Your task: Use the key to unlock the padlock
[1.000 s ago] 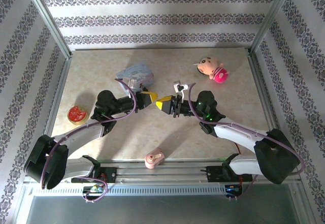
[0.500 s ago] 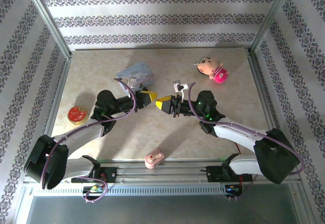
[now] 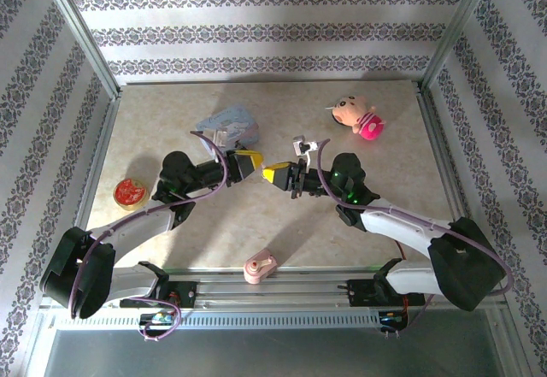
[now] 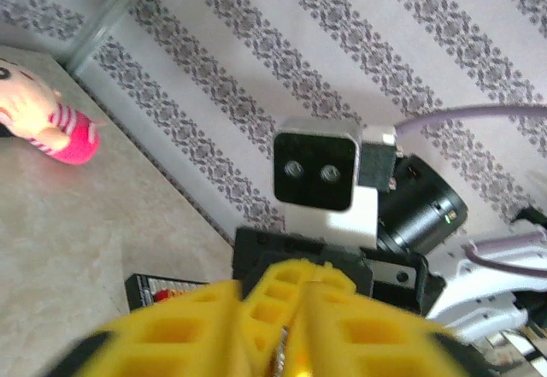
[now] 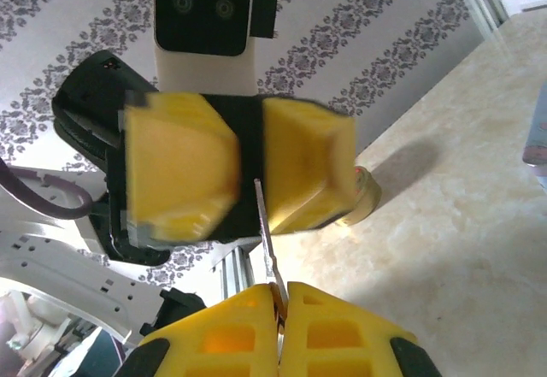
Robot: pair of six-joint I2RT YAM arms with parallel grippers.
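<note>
1. Beige marbled counter [image 3: 385,197], smooth; striped floral wallpaper [image 3: 273,31] w/ metal posts [image 3: 81,44].
2. Left end effector [image 3: 248,165] opening, letting go of key, mid-counter.
3. Right end effector [image 5: 280,304] pressed on thin silvery key [image 5: 267,240], tip between left one's parted fingers.

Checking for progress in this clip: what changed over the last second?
Mainly the grippers' hold on the key. From above, both arms seem to have stayed in place. The left gripper, now opening, and the right gripper, shut on the key, remain tip to tip. The right gripper grasped the key and the left began releasing it. The blue tin, pink toy and red-topped jar stayed put.
</note>
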